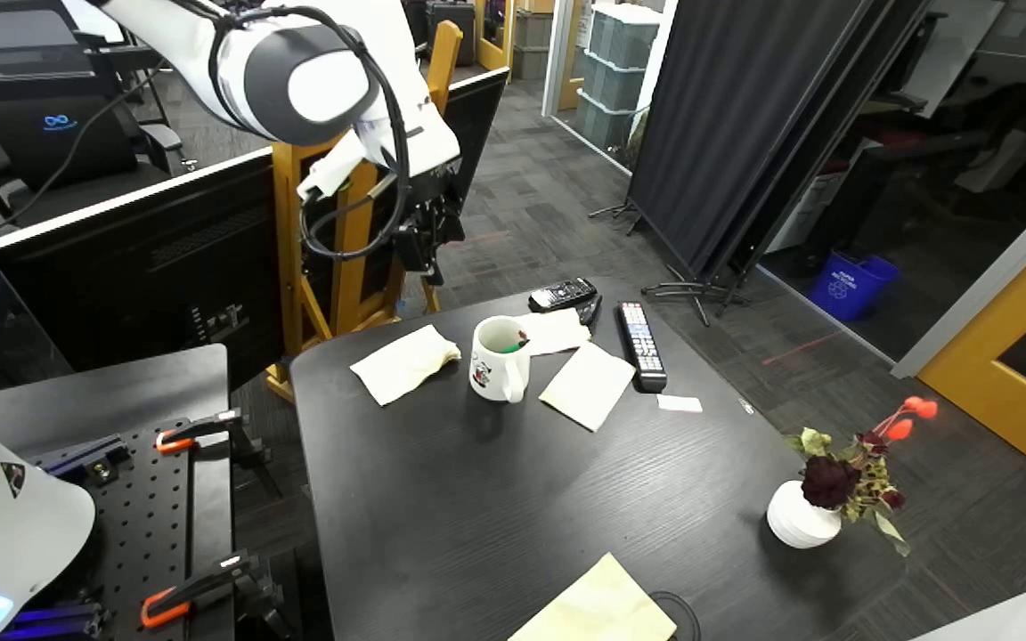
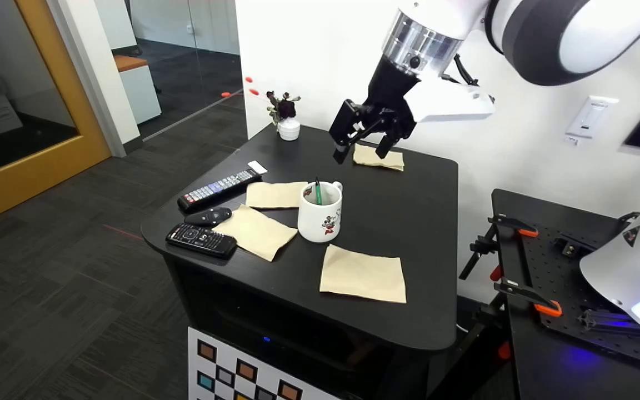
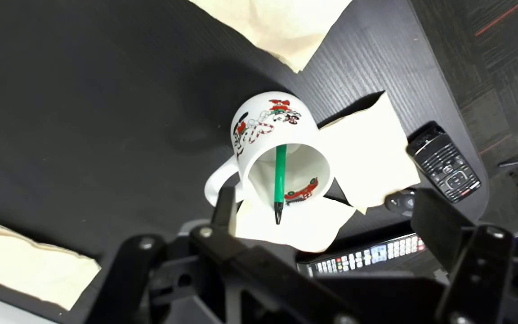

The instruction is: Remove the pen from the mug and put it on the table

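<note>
Panda arm (image 2: 436, 16) slants down over the black bench (image 1: 442, 490), jaws spread wide; green pen (image 3: 280, 173), tip up, leans inside the upright cartoon-print mug (image 2: 314, 225); paper sheets (image 2: 363, 275) and remotes (image 2: 203, 240) nearby; beyond, I see grey carpet (image 1: 522, 205), black room divider (image 1: 727, 133), blue recycling bin (image 1: 847, 289).

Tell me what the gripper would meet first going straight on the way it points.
Probably the mug, or the pen sticking up from it: in an exterior view the gripper slants down toward them. Depth is unclear, so it might miss both.
</note>
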Robot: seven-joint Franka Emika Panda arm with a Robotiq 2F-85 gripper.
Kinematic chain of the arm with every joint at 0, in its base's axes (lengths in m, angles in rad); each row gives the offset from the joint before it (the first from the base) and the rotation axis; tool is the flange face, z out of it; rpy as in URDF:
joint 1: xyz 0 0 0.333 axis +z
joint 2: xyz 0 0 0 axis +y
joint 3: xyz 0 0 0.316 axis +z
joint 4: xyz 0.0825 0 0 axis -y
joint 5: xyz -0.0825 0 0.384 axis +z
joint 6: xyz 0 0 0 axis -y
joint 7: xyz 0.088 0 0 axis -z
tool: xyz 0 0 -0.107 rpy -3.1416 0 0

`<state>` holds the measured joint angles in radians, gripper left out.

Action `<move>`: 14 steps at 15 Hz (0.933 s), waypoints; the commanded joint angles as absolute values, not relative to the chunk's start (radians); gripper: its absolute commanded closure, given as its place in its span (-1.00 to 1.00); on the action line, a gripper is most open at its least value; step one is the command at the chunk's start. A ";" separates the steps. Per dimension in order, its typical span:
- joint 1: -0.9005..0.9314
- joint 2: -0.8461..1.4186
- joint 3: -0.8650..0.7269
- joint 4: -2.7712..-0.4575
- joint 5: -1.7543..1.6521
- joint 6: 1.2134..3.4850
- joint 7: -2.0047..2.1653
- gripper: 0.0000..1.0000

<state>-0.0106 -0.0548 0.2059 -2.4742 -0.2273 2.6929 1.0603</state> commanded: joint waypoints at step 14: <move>0.002 0.226 0.136 -2.293 -0.602 2.709 1.445 -1.00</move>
